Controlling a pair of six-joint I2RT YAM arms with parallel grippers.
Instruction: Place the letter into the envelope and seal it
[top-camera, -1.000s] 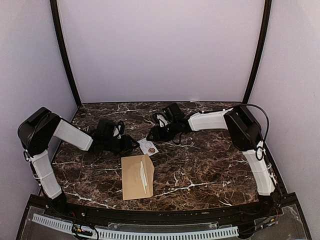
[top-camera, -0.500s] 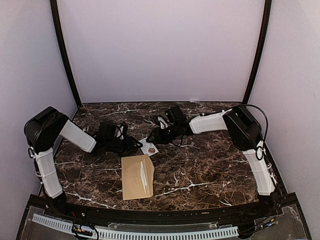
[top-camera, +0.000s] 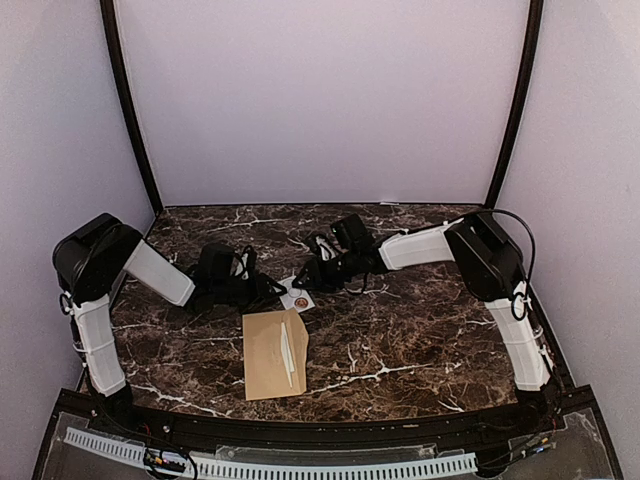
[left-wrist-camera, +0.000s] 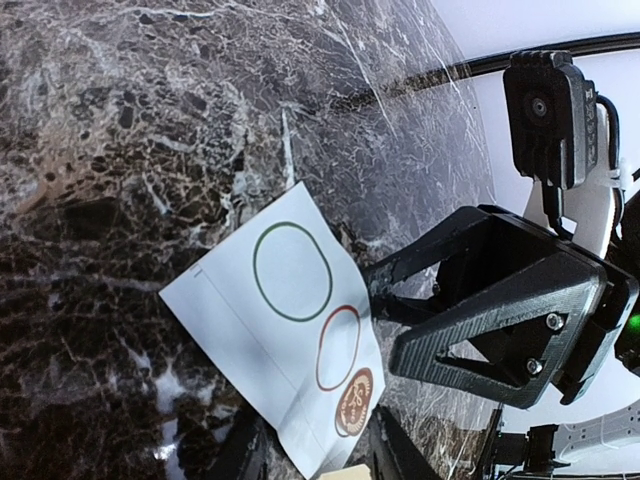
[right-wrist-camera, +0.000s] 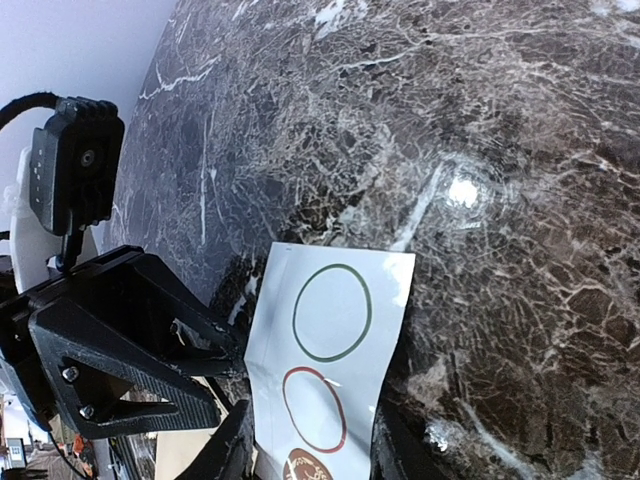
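Note:
The tan envelope (top-camera: 272, 355) lies flat near the table's front, a thin white strip (top-camera: 286, 352) along it. The letter is in the envelope, its edge showing as that strip. Just behind the envelope sits a small white sticker card (top-camera: 297, 293) with a green ring, a red ring and a brown seal sticker (left-wrist-camera: 353, 402). My left gripper (top-camera: 272, 291) reaches the card from the left and my right gripper (top-camera: 303, 280) from the right. In each wrist view the jaws stand apart, astride one end of the card (left-wrist-camera: 270, 320) (right-wrist-camera: 330, 340). The left gripper (left-wrist-camera: 320, 460) and the right gripper (right-wrist-camera: 315, 450) face each other closely.
Dark marble tabletop (top-camera: 420, 320) with plain walls on three sides. Black frame posts (top-camera: 128, 110) stand at the back corners. The right gripper's body (left-wrist-camera: 500, 330) fills the right of the left wrist view, and the left gripper's body (right-wrist-camera: 110, 360) the left of the right wrist view.
Both grippers have moved in over the sticker card from either side, and both pairs of jaws have narrowed. The envelope has not moved.

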